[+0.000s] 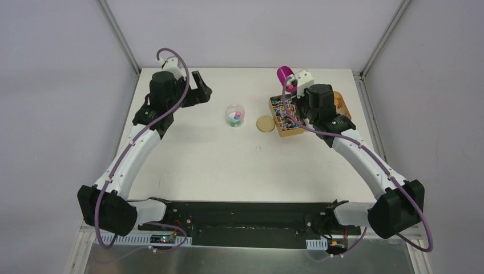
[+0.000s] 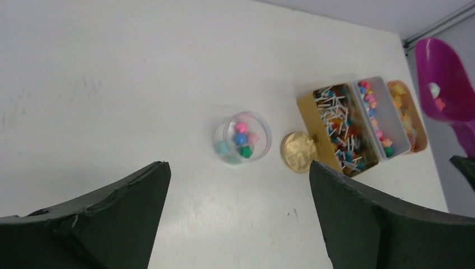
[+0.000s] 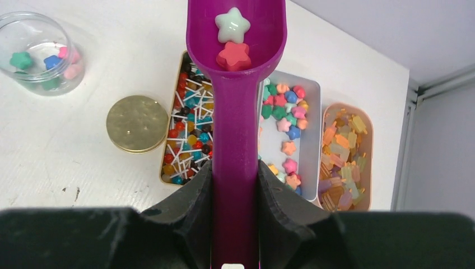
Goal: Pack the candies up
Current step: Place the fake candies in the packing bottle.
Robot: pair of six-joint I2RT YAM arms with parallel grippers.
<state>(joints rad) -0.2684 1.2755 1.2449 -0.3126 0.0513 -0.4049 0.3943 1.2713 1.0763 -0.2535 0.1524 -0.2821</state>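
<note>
— Right tool (image 3: 235,188): what is held by it?
— It is clamped shut on the handle of the purple scoop (image 3: 235,106), which is lifted above the trays. The left tool (image 2: 238,171) is spread wide and nothing is gripped by it.
— How are the arms posed over the counter (image 1: 228,171)?
— The right arm (image 1: 365,160) is reached forward to the far right, wrist raised, with the scoop's bowl pointed away from the base. The left arm (image 1: 134,154) is extended to the far left, its tool hung clear of the counter and aimed toward the jar.
— How much is judged done?
— Little. The white tray (image 3: 310,95) is seen well stocked with star-shaped candies (image 3: 283,112). The clear jar (image 3: 14,33) is stood open to the left of the trays, its gold lid (image 3: 137,123) laid flat between. Only a handful is held in the jar. Two pieces, one pale and one red, are carried in the scoop's bowl. Tipping these in, further loads and the lid are judged to remain.
</note>
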